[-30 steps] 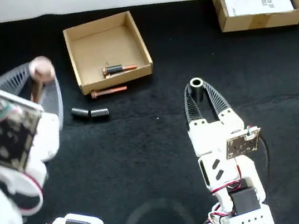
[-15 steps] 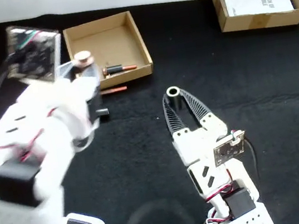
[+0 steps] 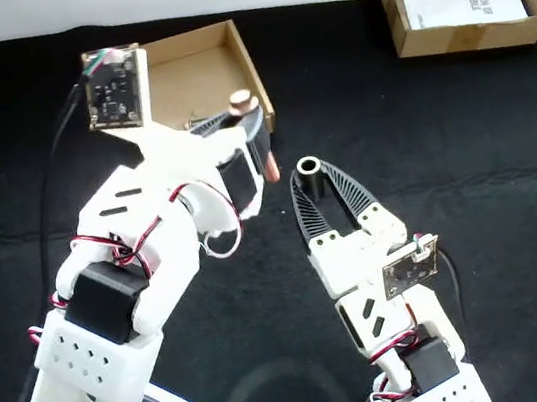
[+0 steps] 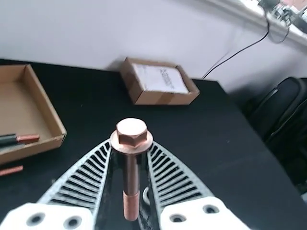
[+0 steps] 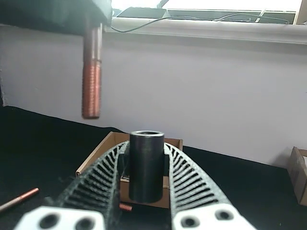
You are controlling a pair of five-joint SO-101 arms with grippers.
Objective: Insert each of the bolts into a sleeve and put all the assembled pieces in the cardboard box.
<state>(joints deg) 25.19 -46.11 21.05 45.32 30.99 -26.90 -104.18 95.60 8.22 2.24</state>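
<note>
Left fingers (image 4: 91, 175) pinch a copper bolt (image 4: 130, 167) just left of the upright black sleeve (image 5: 146, 165) clamped by right fingers (image 5: 192, 184).

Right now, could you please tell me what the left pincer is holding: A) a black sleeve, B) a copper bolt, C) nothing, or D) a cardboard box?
B: the left pincer is shut on a copper bolt, while the black sleeve sits in the right pincer.

We get bright, even light, shadows faint on the table (image 3: 507, 175). Bolt (image 4: 131, 136) gleams; window (image 5: 201, 4) glares white.
</note>
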